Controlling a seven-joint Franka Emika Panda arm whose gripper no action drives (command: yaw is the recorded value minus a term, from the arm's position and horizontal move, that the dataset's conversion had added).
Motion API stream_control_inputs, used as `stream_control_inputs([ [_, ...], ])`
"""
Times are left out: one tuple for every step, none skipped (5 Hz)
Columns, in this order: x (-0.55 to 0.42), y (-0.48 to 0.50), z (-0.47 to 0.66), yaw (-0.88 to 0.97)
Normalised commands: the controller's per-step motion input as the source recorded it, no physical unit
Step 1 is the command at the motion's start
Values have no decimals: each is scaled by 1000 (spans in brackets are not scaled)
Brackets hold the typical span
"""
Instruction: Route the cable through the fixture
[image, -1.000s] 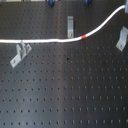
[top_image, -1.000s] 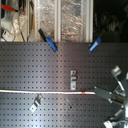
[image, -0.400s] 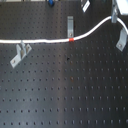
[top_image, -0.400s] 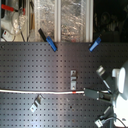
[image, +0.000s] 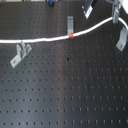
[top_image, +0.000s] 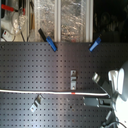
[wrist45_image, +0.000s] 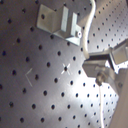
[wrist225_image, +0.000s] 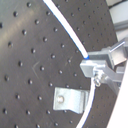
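The gripper (wrist225_image: 89, 64) is pinching the white cable (image: 50, 39) tight, just beside a metal bracket (wrist225_image: 69, 99)

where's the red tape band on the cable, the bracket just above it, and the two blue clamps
red tape band (image: 71, 36), first exterior view, middle of the band.
bracket (image: 70, 22), first exterior view, its upright plate.
blue clamps (top_image: 48, 40), second exterior view, left clamp's body; the other (top_image: 96, 44), its body.

no readable text, labels, brands, numbers or signs in any view.
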Motion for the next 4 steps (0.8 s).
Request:
stream_control_inputs([
  [137,190,193,-514],
  [42,74,245,-588],
  [-158,250,2,-200],
  [-148,300,203,-429],
])
